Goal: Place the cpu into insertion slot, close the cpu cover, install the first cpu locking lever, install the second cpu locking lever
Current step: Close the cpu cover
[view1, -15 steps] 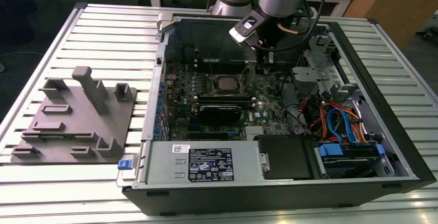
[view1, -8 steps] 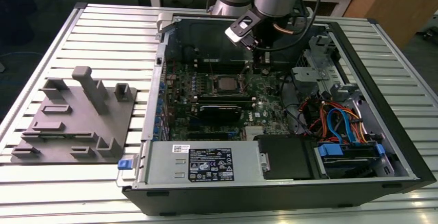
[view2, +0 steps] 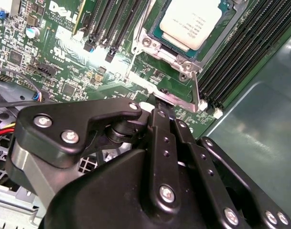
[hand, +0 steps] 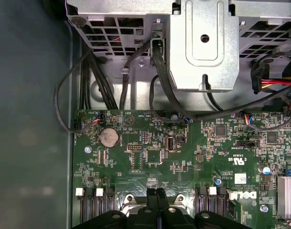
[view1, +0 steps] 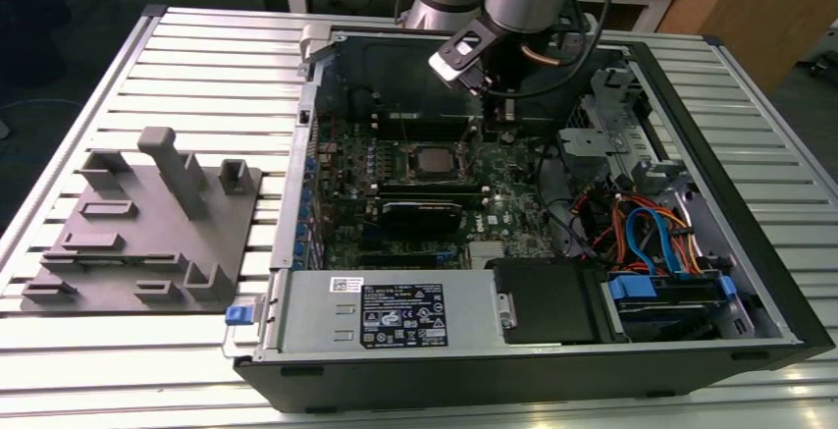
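Note:
The cpu (view2: 197, 20) lies flat in the insertion slot (view1: 430, 159) of the green motherboard (hand: 183, 157), its silver-grey top showing. The silvery cpu cover (view2: 183, 61) lies down around it as a frame. A thin metal locking lever (view2: 195, 89) stands by the socket's corner, and another wire lever (view2: 134, 62) runs along the socket's side. My gripper (view2: 157, 101) is shut, with nothing visibly held, its tips just off that corner beside the lever's end. In the exterior view the gripper (view1: 497, 123) hangs over the board, behind the socket and toward that view's right. The fingers (hand: 151, 202) meet at the socket rim.
The open black computer case (view1: 733, 105) surrounds the board. A metal drive cage (hand: 202, 47) and black cables (hand: 159, 81) sit close beside the gripper. Long memory slots (view2: 241, 52) flank the socket. A grey fixture plate (view1: 144, 223) lies on the slatted table at the exterior view's left.

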`<move>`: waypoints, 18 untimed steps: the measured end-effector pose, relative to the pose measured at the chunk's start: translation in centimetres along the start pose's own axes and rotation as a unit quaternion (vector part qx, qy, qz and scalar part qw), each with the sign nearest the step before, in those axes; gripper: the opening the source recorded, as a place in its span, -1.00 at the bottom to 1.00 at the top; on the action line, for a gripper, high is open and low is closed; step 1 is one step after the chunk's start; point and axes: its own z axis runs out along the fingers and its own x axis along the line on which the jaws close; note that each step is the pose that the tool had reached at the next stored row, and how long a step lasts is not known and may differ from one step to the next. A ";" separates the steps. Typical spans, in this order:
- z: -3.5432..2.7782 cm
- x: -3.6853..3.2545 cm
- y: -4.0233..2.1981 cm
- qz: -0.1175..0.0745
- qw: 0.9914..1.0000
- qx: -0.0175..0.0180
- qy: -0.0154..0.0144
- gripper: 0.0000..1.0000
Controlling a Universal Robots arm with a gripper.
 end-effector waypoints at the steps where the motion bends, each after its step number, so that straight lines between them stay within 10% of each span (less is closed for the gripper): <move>1: 0.00 0.00 -0.02 0.000 1.000 0.000 0.000 -0.79; 18: 0.00 0.00 -0.35 0.000 1.000 0.000 0.000 -0.79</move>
